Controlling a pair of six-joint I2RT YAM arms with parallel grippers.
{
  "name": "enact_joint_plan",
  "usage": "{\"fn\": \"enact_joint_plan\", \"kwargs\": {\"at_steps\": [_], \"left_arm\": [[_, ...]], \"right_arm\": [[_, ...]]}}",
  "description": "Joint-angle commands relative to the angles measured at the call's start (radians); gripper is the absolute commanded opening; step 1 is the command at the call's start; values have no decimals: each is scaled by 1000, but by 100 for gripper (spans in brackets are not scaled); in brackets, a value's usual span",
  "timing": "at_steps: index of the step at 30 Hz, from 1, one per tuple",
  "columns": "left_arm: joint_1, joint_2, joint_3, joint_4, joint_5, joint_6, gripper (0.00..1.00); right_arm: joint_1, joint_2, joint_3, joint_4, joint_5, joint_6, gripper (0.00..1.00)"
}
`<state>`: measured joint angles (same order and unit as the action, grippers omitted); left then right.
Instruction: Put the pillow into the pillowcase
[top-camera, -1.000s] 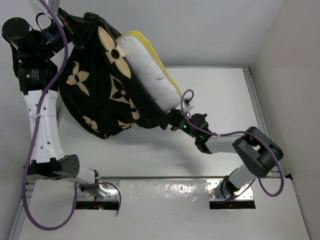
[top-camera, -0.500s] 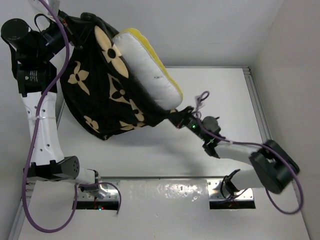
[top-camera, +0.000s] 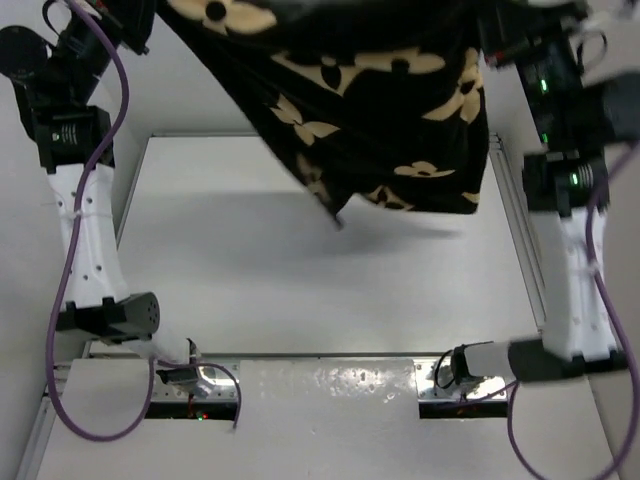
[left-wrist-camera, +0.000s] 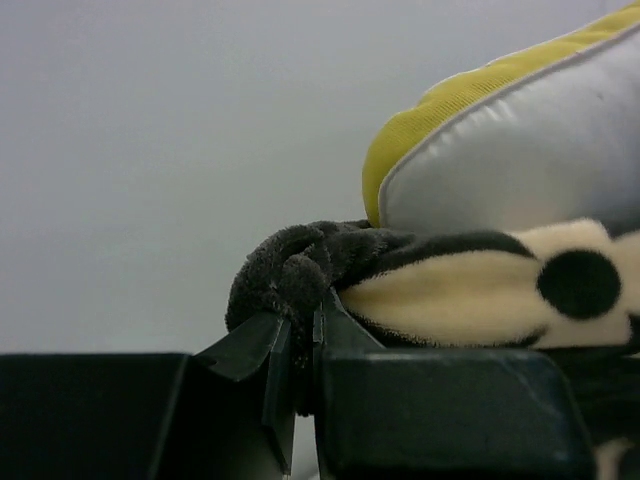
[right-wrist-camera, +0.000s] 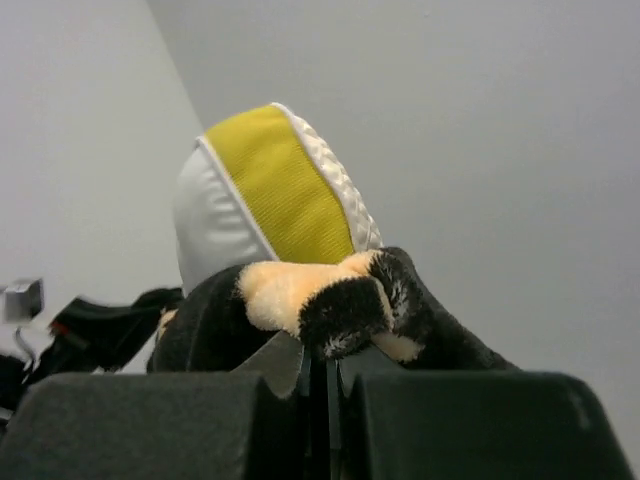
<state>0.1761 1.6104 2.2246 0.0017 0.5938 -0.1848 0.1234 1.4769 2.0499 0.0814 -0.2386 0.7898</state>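
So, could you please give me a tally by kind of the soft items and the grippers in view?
pillow: 1
pillowcase: 1
grippers, the left gripper and the right gripper, each shut on the pillowcase: 2
Total: 4

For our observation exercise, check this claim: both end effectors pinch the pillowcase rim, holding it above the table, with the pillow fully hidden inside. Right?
Not fully hidden: the right wrist view shows the pillow poking out above the pillowcase rim. The left end effector and right end effector do pinch that rim, holding it above the table.
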Motion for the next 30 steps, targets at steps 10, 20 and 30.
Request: {"fn": "enact_joint_plan", "kwargs": {"at_steps": [10,20,30], "left_arm": [[34,-162,-78,0,93,99,0],[-14,47,112,-227,41,125,0],[94,-244,-268,53,122,179,0]], "right_arm": [[-106,-280,-97,-175,-28,-90,0],[-220,-18,174,-264,-179,80,0],[-437,-295,-395,46,-283,307,0]]}}
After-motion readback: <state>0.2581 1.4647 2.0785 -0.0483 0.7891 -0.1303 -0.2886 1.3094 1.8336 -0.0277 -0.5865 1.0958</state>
